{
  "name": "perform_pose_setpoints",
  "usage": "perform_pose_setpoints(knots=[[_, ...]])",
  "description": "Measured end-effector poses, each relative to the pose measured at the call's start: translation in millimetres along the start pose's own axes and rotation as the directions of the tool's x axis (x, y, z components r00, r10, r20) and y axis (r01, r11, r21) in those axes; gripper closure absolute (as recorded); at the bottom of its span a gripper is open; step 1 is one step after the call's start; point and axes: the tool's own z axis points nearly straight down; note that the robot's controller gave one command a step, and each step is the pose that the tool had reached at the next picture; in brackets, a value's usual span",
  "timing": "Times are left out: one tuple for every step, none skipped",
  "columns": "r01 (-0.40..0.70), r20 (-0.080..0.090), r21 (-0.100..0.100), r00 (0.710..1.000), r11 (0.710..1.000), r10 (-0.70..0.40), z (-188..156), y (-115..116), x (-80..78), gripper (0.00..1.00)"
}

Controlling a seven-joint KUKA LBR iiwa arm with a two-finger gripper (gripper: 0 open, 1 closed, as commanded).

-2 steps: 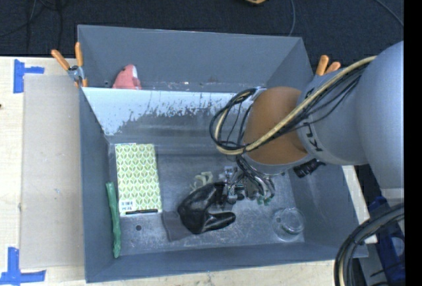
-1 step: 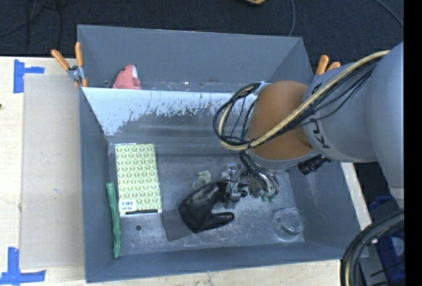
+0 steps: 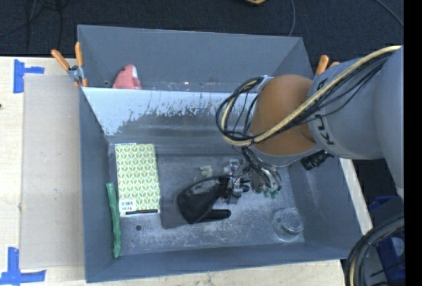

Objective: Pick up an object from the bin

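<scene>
My gripper (image 3: 240,183) is low over the middle of the bin floor, beneath the arm's orange cover. Its tip is at the right end of a black, rounded, elongated object (image 3: 198,202) that lies slanted on the floor. I cannot tell whether it touches or holds this object. A small pale piece (image 3: 206,171) lies just above the black object, left of the gripper.
A green-and-white patterned box (image 3: 137,178) lies flat at the left, with a thin green stick (image 3: 113,219) along the left wall beside it. A clear round thing (image 3: 288,222) sits at the front right. A pink thing (image 3: 126,77) rests high at the back left.
</scene>
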Motion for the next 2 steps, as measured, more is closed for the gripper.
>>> perform_pose_setpoints(knots=[[0.000, -0.002, 0.000, 1.000, 1.000, 0.000, -14.7, 0.0, 0.6, 1.00], [0.000, -0.002, 0.000, 1.000, 1.000, 0.000, -21.7, 0.0, 1.1, 1.00]])
